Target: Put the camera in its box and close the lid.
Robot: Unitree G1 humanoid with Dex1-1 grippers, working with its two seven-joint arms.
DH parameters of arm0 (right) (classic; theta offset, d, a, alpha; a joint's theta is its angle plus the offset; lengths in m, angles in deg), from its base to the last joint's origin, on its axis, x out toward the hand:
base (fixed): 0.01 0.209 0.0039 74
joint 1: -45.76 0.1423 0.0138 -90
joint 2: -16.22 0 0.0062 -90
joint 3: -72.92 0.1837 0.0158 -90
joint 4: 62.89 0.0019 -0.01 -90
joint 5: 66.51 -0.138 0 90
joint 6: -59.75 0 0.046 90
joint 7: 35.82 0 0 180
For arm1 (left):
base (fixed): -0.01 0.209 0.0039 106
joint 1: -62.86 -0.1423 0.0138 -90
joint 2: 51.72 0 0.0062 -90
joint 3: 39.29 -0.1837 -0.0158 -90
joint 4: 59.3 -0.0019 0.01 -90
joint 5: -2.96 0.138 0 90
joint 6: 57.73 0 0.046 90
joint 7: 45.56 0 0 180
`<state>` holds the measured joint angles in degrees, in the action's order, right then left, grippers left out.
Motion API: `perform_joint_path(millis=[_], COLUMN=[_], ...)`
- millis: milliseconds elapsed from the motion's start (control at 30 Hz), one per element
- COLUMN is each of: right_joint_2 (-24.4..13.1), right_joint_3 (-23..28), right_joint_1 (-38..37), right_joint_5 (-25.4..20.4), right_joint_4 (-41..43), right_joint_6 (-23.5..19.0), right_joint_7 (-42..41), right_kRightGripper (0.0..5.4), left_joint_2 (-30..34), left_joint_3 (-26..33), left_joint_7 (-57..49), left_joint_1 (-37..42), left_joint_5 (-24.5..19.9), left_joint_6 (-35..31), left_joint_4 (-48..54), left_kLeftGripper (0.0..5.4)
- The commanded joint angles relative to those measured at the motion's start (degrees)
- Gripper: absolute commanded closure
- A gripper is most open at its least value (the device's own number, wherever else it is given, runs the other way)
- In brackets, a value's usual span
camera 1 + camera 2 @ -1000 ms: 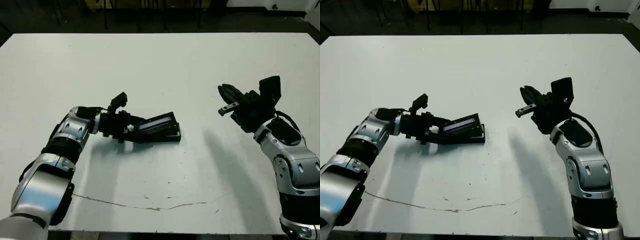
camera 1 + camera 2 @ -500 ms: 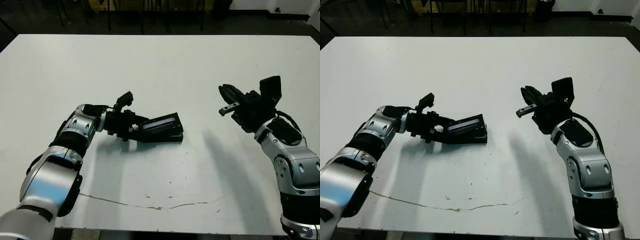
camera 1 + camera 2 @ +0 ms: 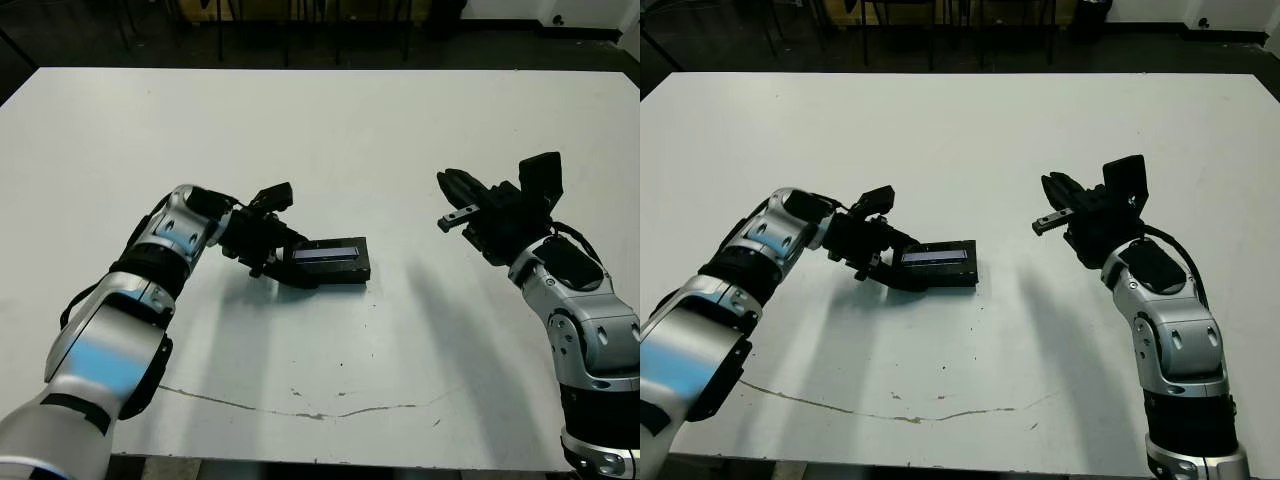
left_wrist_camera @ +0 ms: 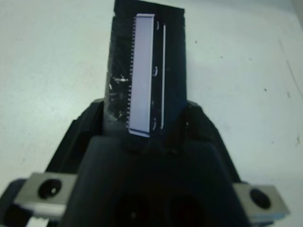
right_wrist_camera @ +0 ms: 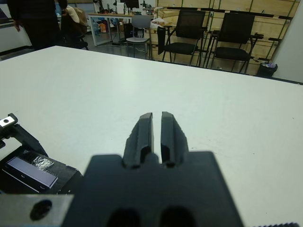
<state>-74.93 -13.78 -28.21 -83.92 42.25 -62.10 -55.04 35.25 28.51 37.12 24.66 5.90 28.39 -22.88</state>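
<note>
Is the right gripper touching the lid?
No, the right gripper hangs above bare table, well apart from the lid at the left gripper.

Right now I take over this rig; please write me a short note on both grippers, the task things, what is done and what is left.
Left gripper: at the near end of the flat black lid with the pale label strip; fingers hidden, grip unclear.
Right gripper: raised above the white table, shut, empty, apart from the lid.
The lid lies nearly flat over the shallow black box. The camera is not visible.
Done: lid apparently lowered onto the box.
Left: confirm it is seated all round, then withdraw the left arm.
</note>
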Motion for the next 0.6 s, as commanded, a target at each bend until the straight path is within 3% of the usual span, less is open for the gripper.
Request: perform_joint_path(millis=[33,400,600], right_joint_2=[-0.12,0.08,0.07], right_joint_3=[-0.04,-0.04,0.11], right_joint_1=[-0.57,-0.74,-0.91], right_joint_5=[0.03,-0.08,-0.41], right_joint_4=[-0.81,0.01,-0.06], right_joint_6=[-0.79,-1.45,-1.27], right_joint_7=[-0.01,0.39,0.09], right_kRightGripper=[5.4,5.4,5.4], left_joint_2=[-4.54,-3.64,-0.66], left_joint_3=[-3.33,-5.75,-4.54], left_joint_7=[1.31,-2.04,-5.97], left_joint_1=[-1.08,-1.2,-3.63], left_joint_5=[1.92,6.35,6.84], left_joint_6=[-0.79,0.92,8.77], left_joint_4=[1.14,1.63,1.88], left_kLeftGripper=[2.58,2.58,1.54])
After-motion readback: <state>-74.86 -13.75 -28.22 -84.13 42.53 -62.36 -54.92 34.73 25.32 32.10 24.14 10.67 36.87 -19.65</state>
